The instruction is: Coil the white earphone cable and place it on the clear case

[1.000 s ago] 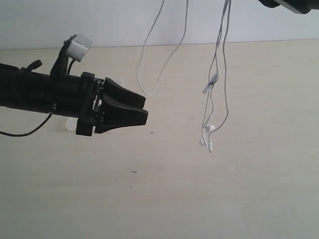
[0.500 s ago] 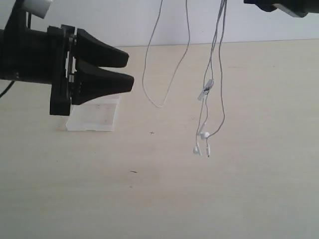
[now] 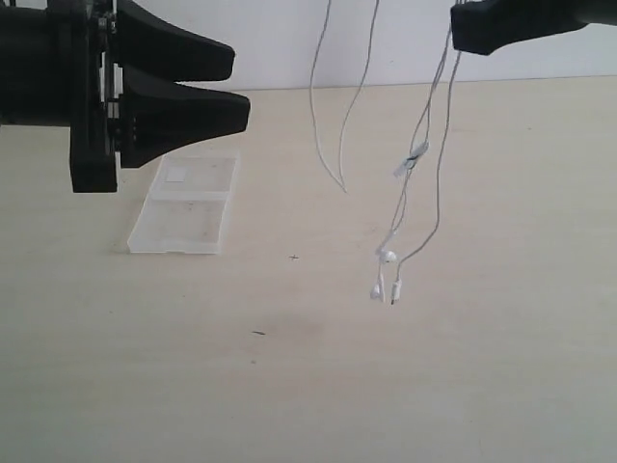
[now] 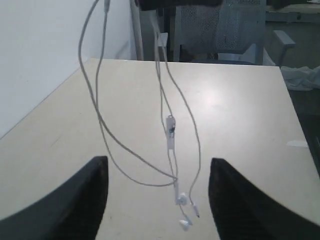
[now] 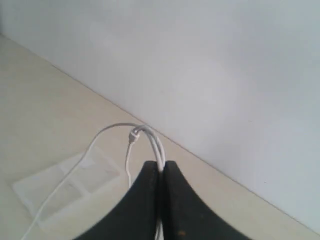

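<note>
Beige tabletop [image 3: 434,386] bearing one clear case [image 3: 188,204], left; right gripper [image 3: 458,31] pinching one white earphone cable [image 4: 171,135], two earbuds [image 3: 386,258] dangling; left gripper [image 3: 239,89] gaping.

no readable text, label or number anywhere

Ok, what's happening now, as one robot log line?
right end effector: shut on white earphone cable, hanging uncoiled | left end effector: open, empty | clear case: open flat on table, nothing on it
</note>
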